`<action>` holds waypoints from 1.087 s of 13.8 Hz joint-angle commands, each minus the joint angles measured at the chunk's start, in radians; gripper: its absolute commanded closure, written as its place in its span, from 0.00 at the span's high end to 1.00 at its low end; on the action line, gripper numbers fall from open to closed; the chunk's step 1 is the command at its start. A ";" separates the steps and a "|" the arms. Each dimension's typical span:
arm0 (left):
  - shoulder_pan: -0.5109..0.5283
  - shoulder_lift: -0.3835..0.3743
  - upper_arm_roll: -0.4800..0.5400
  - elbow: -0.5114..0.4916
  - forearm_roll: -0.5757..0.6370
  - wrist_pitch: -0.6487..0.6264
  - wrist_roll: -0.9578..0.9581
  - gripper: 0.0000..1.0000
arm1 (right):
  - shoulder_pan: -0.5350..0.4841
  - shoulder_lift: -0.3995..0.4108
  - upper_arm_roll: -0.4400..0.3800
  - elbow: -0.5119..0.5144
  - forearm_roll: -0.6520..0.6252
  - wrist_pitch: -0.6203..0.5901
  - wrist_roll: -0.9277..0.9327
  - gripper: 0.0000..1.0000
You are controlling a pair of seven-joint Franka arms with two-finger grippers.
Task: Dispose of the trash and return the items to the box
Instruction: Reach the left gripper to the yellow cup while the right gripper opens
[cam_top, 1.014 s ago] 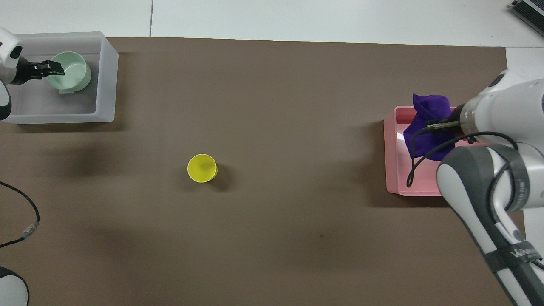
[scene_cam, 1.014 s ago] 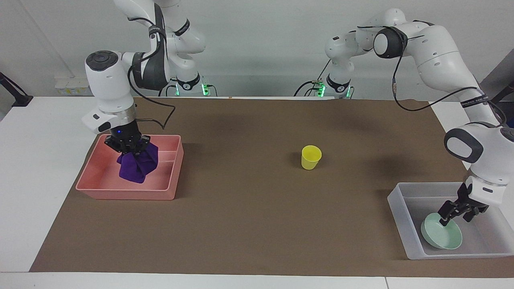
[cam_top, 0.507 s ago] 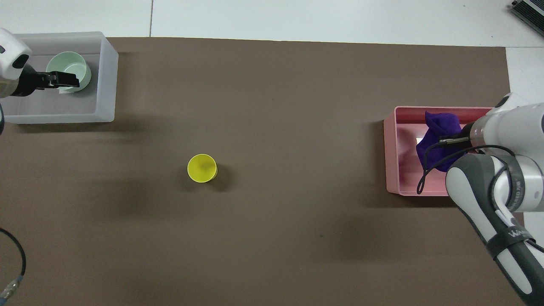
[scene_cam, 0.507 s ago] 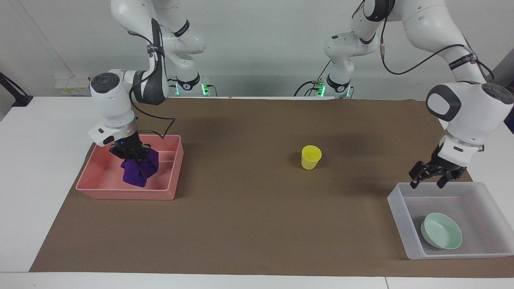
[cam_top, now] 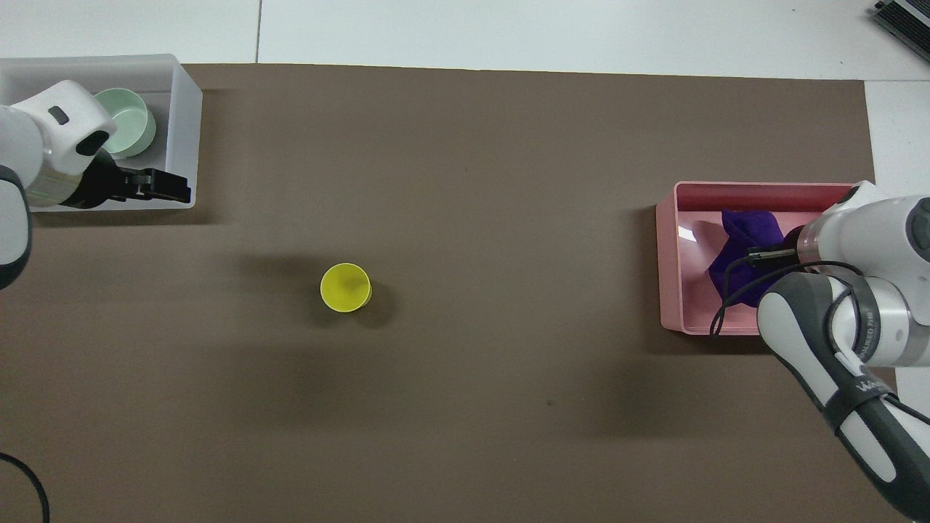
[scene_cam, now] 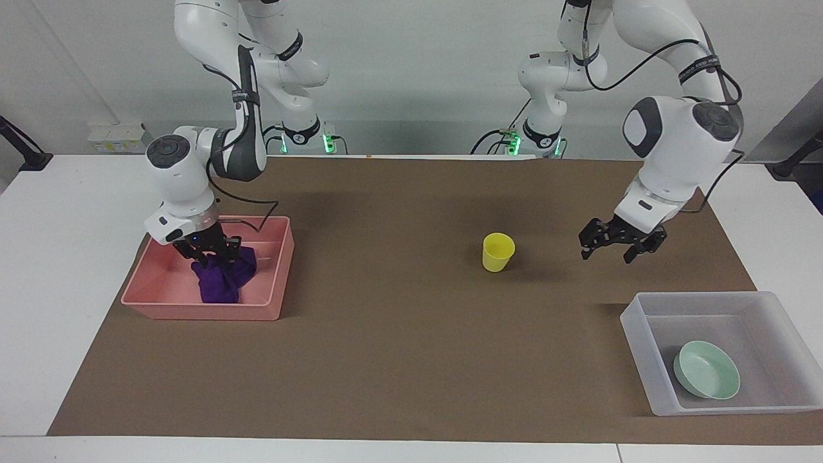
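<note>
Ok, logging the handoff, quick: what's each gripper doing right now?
Left gripper: open, empty, above the mat beside the yellow cup.
Right gripper: opening to release the purple cloth in the pink tray.

The right gripper [scene_cam: 209, 251] sits low inside the pink tray [scene_cam: 154, 283], opening to release the purple cloth [scene_cam: 222, 280]. The left gripper [scene_cam: 612, 247] hangs with fingers spread over the brown mat [scene_cam: 386, 360], between the yellow cup [scene_cam: 498, 251] and the clear box [scene_cam: 643, 360] holding the green bowl [scene_cam: 706, 378].
</note>
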 commanded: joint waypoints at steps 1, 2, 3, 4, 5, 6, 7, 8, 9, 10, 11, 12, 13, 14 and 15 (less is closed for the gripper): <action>-0.099 -0.081 0.018 -0.173 -0.001 0.121 -0.103 1.00 | 0.013 -0.043 0.022 0.017 0.001 -0.006 0.090 1.00; -0.121 -0.094 0.018 -0.211 0.000 0.152 -0.106 1.00 | 0.051 -0.053 0.023 0.030 0.003 -0.033 0.145 1.00; -0.147 -0.101 0.018 -0.248 -0.001 0.186 -0.109 1.00 | 0.061 -0.073 0.025 0.049 0.003 -0.079 0.211 1.00; -0.162 -0.111 0.018 -0.289 0.000 0.218 -0.129 1.00 | 0.077 -0.089 0.031 0.081 0.003 -0.136 0.259 1.00; -0.184 -0.115 0.018 -0.318 0.000 0.255 -0.144 1.00 | 0.082 -0.107 0.032 0.111 0.006 -0.192 0.273 1.00; -0.198 -0.117 0.018 -0.344 -0.001 0.287 -0.149 1.00 | 0.084 -0.127 0.034 0.150 0.039 -0.254 0.273 1.00; -0.205 -0.115 0.018 -0.357 0.000 0.307 -0.149 1.00 | 0.084 -0.141 0.032 0.193 0.076 -0.318 0.273 1.00; -0.222 -0.114 0.018 -0.374 -0.001 0.316 -0.150 1.00 | 0.081 -0.145 0.032 0.237 0.081 -0.380 0.270 1.00; -0.230 -0.112 0.016 -0.397 0.000 0.341 -0.153 0.97 | 0.076 -0.146 0.032 0.280 0.084 -0.433 0.268 1.00; -0.233 -0.111 0.016 -0.432 -0.001 0.393 -0.152 0.95 | 0.076 -0.152 0.032 0.309 0.084 -0.467 0.270 1.00; -0.236 -0.111 0.016 -0.456 -0.001 0.440 -0.153 0.91 | 0.076 -0.161 0.032 0.334 0.090 -0.493 0.270 1.00; -0.250 -0.105 0.016 -0.464 -0.001 0.457 -0.155 0.80 | 0.071 -0.165 0.031 0.357 0.104 -0.527 0.270 1.00; -0.253 -0.100 0.016 -0.464 -0.001 0.459 -0.163 0.58 | 0.070 -0.173 0.026 0.381 0.122 -0.562 0.268 1.00; -0.255 -0.095 0.016 -0.463 0.000 0.465 -0.164 0.34 | 0.070 -0.181 0.025 0.401 0.127 -0.595 0.267 1.00; -0.271 -0.095 0.016 -0.464 -0.001 0.467 -0.166 0.15 | 0.068 -0.184 0.022 0.428 0.127 -0.636 0.265 1.00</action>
